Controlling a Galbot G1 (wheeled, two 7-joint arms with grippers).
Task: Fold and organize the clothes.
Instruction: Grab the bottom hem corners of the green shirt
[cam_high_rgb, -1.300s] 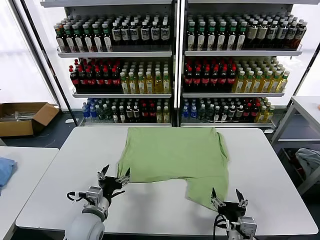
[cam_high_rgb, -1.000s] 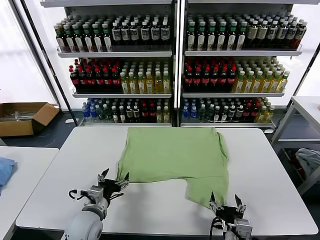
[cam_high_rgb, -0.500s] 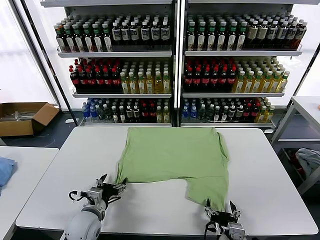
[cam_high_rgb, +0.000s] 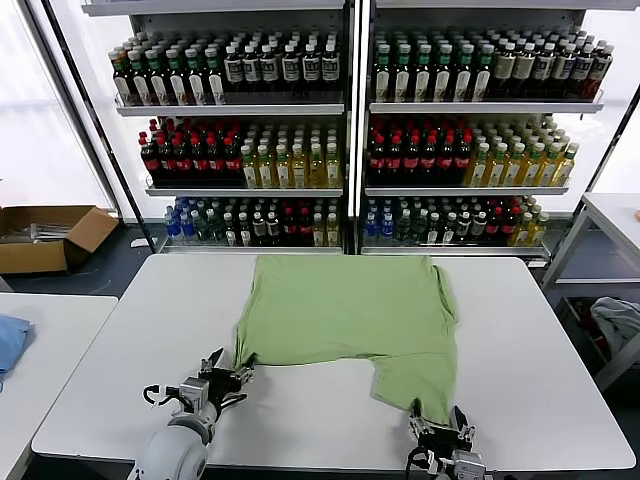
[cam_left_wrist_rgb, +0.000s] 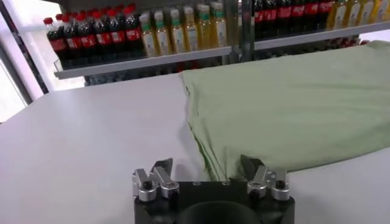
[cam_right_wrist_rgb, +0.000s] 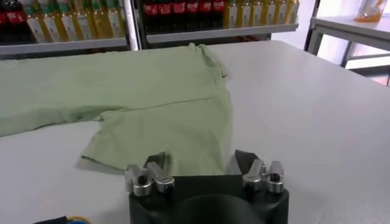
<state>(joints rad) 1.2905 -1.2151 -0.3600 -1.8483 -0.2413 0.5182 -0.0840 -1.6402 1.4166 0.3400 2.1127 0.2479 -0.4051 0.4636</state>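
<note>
Pincers come first, at the near edge of the table: our left pincer sits at about 7 o'clock with the shirt's near left corner between its partly spread fingers, and our right pincer at about 5 o'clock straddles the hanging flap's hem, fingers likewise partly spread, so neither yet shows a firm pinch. Beyond them the light green polo shirt lies spread flat across the table's middle, reaching toward 12 o'clock. We judge this to be the grasp before a first fold; next we should need both pincers to nip the cloth and carry it away together toward the far hem. Shelves of bottles stand behind.
</note>
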